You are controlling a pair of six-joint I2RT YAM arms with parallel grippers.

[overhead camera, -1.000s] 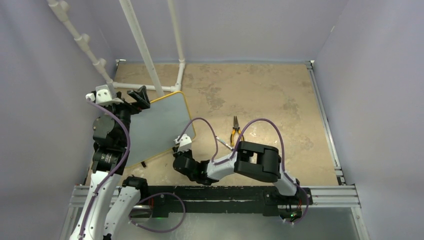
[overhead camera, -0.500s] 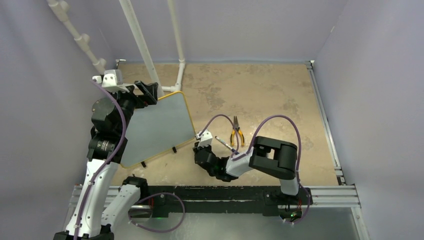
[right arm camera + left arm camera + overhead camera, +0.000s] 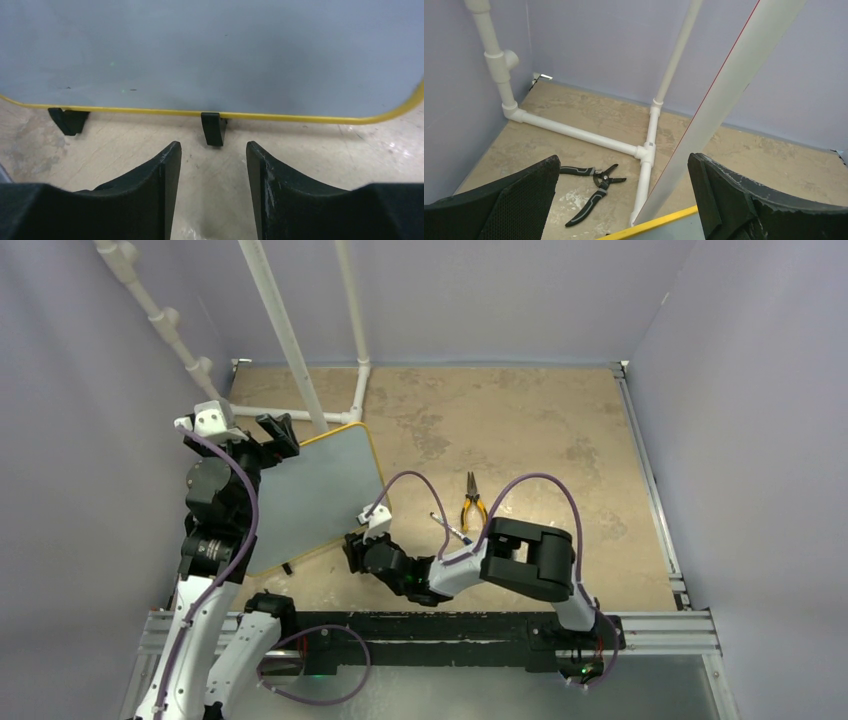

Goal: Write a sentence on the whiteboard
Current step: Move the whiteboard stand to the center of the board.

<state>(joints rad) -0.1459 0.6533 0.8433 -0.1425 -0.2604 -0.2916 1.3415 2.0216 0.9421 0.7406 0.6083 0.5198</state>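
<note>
Whiteboard (image 3: 320, 490), pale grey with yellow rim, on the tan table (image 3: 540, 420); left pincer (image 3: 283, 433) wide at its far corner, perhaps touching; right pincer (image 3: 212, 150) half-open, empty, facing its near edge

Lit softly and evenly from above, cool in tone, with a lavender cast off the walls (image 3: 760, 390). Shows only faint, blurred shadows under the arms on the counter (image 3: 540, 410). Glares whitish at centre of the top view, just right of the pliers (image 3: 470, 508). Goes soft in the left wrist view on the near diagonal pipe (image 3: 724, 100), and almost black on the left gripper (image 3: 623, 167) along the bottom edge. Renders the whiteboard (image 3: 210, 50) flat dull grey in the right wrist view, the right gripper (image 3: 212, 147) dark and slightly soft.
</note>
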